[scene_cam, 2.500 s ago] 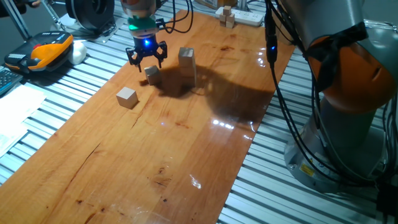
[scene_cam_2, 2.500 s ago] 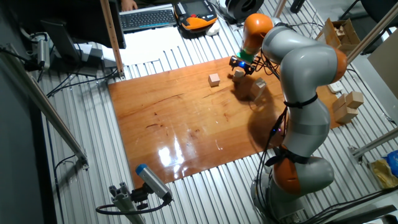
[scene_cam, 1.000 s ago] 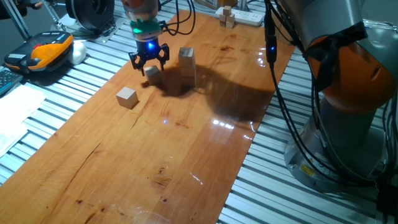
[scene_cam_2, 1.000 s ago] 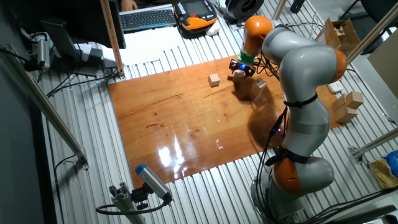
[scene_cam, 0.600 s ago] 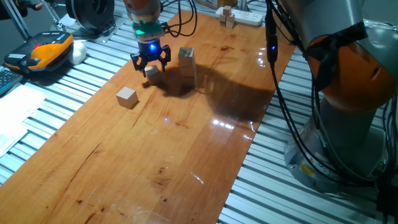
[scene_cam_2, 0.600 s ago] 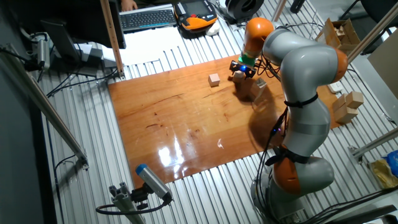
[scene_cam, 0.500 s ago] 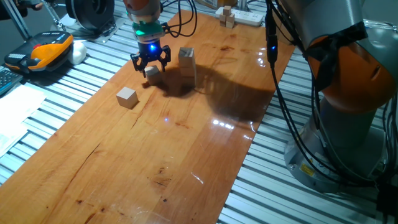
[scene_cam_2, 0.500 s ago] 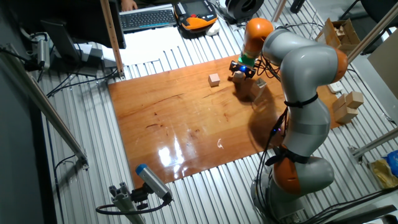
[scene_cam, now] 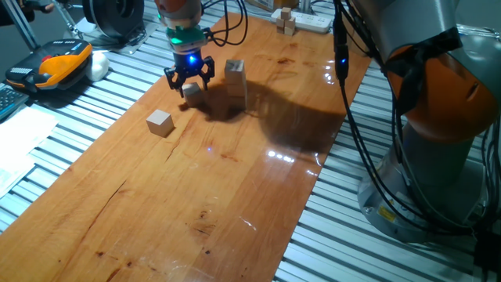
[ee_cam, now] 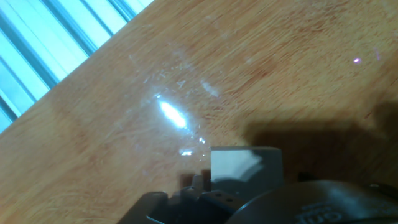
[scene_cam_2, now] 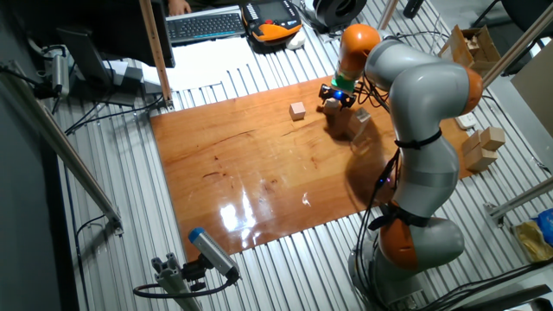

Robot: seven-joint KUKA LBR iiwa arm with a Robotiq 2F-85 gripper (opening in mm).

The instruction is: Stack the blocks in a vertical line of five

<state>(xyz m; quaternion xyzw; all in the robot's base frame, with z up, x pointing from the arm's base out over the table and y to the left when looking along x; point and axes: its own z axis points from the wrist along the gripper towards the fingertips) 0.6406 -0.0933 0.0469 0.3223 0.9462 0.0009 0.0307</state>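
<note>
My gripper (scene_cam: 189, 81) hangs low over the far left part of the wooden board (scene_cam: 203, 180), open above a small tan block (scene_cam: 190, 91). In the hand view that block (ee_cam: 239, 163) fills the bottom centre, with its shadow on the wood to the right. Just right of the gripper stands a short stack of blocks (scene_cam: 236, 80), also seen as the stack (scene_cam_2: 359, 123) from the other side. One loose block (scene_cam: 160, 122) lies on the board nearer the camera and to the left; it is the loose block (scene_cam_2: 298, 110) in the other fixed view.
A white power strip (scene_cam: 307, 20) with tiny wooden pieces lies at the board's far end. An orange and black device (scene_cam: 53, 64) sits on the slatted table to the left. The arm's base (scene_cam: 438, 133) stands right of the board. Larger pale blocks (scene_cam_2: 484, 145) lie beyond it.
The gripper has moved down slightly with the block below its open fingers. The stack and the loose block have stayed put.
</note>
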